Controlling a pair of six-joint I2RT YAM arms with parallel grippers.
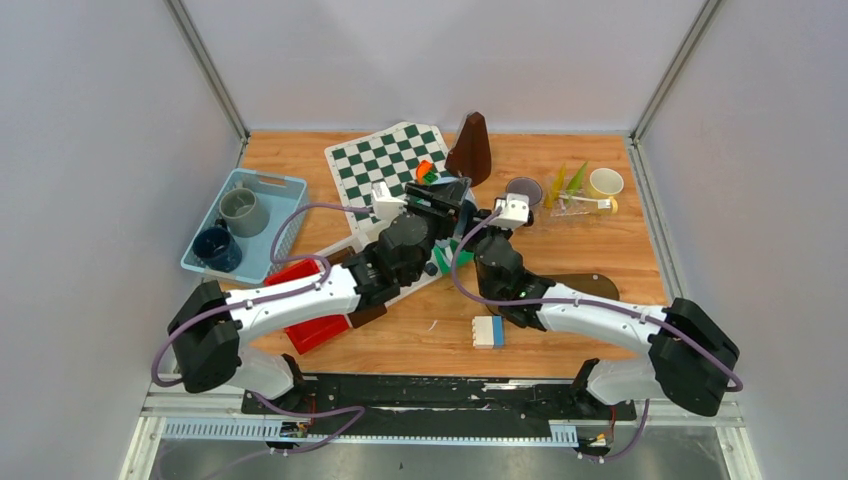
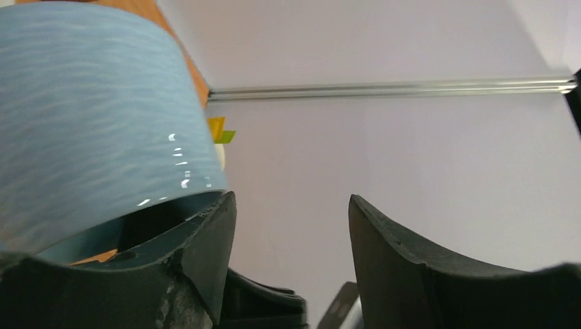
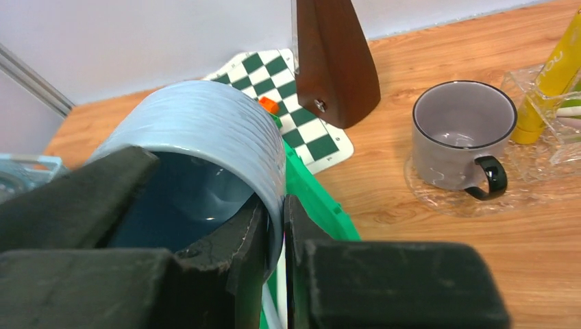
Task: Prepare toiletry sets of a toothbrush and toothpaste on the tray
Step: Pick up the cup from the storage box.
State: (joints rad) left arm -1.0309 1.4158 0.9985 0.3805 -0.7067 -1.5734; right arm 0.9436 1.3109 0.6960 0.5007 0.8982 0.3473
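Observation:
My right gripper (image 3: 275,226) is shut on the rim of the light blue mug (image 3: 199,137), one finger inside and one outside, and holds it tilted above the table's middle. My left gripper (image 2: 291,205) is open with nothing between its fingers; the same mug (image 2: 89,123) lies close against its left finger. In the top view both grippers meet by the chessboard, the left (image 1: 440,197) and the right (image 1: 492,215). A grey mug (image 3: 464,130) stands on the clear tray (image 3: 527,192) beside a yellow tube (image 3: 555,68). The pale yellow mug (image 1: 605,183), a green tube (image 1: 577,178) and a whitish toothbrush (image 1: 585,203) are at the back right.
A light blue basket (image 1: 285,195) at the left holds a grey-green mug (image 1: 243,210) and a dark blue mug (image 1: 217,247). A chessboard (image 1: 385,160) and a brown cone (image 1: 470,148) are at the back. A red bin (image 1: 310,325), a green box (image 3: 322,205) and a white-blue block (image 1: 489,331) lie nearer.

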